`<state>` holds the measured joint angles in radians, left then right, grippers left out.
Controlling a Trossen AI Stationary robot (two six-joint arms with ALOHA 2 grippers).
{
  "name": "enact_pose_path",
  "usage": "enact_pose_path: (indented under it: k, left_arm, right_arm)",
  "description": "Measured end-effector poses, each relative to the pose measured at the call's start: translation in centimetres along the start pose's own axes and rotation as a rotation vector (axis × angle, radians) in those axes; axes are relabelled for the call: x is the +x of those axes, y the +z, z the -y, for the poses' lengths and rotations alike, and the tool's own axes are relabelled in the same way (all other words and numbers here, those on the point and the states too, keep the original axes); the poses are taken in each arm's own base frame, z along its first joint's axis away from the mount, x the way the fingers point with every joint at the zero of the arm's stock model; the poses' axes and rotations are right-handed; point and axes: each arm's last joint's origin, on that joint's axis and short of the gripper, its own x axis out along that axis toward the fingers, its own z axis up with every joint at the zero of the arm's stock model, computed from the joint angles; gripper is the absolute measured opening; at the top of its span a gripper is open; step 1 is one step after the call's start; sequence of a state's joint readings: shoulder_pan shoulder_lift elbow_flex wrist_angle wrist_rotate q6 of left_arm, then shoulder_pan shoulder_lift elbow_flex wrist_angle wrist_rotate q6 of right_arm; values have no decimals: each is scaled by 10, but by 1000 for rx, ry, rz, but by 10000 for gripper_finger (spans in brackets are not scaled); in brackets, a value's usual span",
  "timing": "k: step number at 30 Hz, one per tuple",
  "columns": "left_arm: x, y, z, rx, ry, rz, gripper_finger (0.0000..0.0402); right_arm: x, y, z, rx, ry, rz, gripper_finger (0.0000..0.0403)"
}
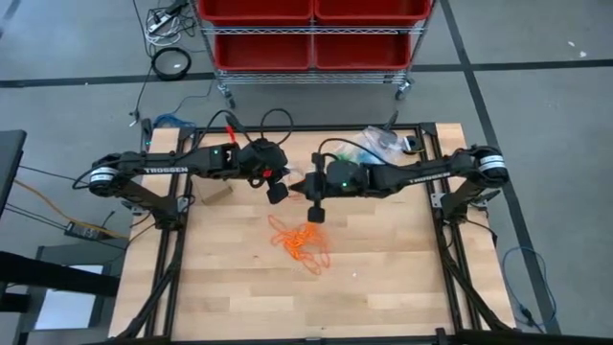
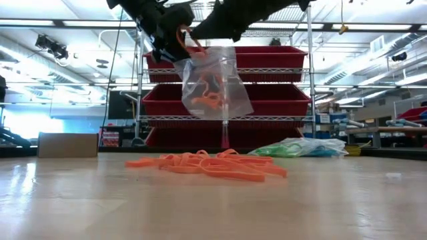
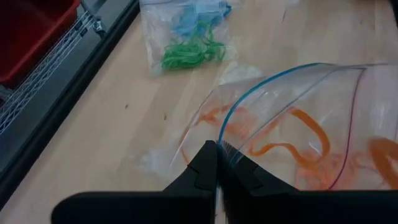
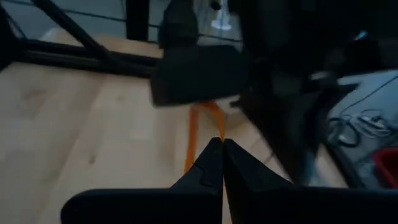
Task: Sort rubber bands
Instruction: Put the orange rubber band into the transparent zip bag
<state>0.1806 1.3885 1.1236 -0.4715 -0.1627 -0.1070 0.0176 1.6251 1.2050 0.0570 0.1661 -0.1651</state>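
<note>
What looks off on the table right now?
Nothing damaged. A tangle of orange bands lies loose mid-table, outside any bag. The left gripper holds a clear bag with a few orange bands above it; the right gripper pinches one.

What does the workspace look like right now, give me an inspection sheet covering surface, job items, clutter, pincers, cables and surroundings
Surface: pale wooden table top, bare toward the near edge.
Job's things: loose pile of thin orange rubber bands at mid-table; clear plastic zip bag holding some orange bands, lifted above the pile; clear bags of green and blue bands at the far right side.
Clutter: small cardboard box at the far left side.
Grippers: left pincer shut on the clear zip bag's rim; right pincer shut on an orange band, beside the bag.
Cables: black cables looping over the arms and on the floor.
Surroundings: wire rack with red plastic bins behind the table.
</note>
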Motion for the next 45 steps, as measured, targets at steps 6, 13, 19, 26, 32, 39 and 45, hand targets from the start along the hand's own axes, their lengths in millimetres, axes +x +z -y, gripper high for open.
enact_pose_path:
  k: [6, 13, 19, 26, 32, 39, 45]
  left_arm:
    - [0, 0, 0, 0, -16, 0, 17]
    - [0, 0, 0, 0, -16, 2, 17]
    - [0, 0, 0, 0, -15, 2, 17]
    - [0, 0, 0, 0, -15, 0, 17]
    - [0, 0, 0, 1, -15, -2, 17]
    - [0, -3, 0, 7, -11, -36, 17]
    - [0, -4, 0, 7, -10, -39, 17]
  right_arm:
    - [0, -10, 5, -33, -49, -106, 0]
    - [-2, -16, 2, -63, -133, -187, 0]
    - [-5, -19, 1, -77, -195, -229, 29]
    - [-12, -4, -10, -107, -259, -219, 97]
    - [-20, 21, -31, -102, -181, -137, 124]
    - [-49, 20, -65, -88, -37, -241, 118]
    - [-63, -19, -89, 49, 15, -433, 105]
